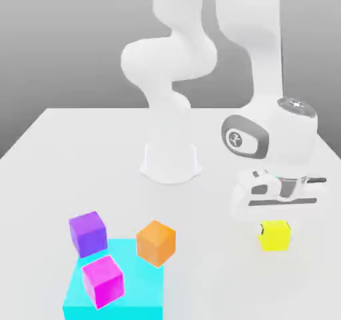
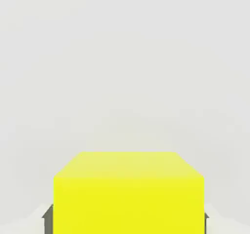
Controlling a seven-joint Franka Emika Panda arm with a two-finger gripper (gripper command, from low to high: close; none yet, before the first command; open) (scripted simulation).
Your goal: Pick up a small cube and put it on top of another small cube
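Observation:
A small yellow cube (image 1: 275, 236) sits at the exterior view's right, on or just above the white table. My gripper (image 1: 276, 228) reaches straight down over it, one finger at each side. In the hand view the yellow cube (image 2: 128, 191) lies between my fingertips (image 2: 47, 218), which stand open at its two sides, so the gripper (image 2: 126, 219) is not yet shut on it. An orange cube (image 1: 156, 243), a purple cube (image 1: 87, 233) and a magenta cube (image 1: 103, 282) are grouped at the exterior view's lower left, well apart from the gripper.
The magenta cube rests on a larger flat cyan block (image 1: 136, 292); the orange and purple cubes stand at its far edge. The arm's white base (image 1: 170, 162) stands mid-table. Bare table (image 1: 213, 259) separates the yellow cube from the group.

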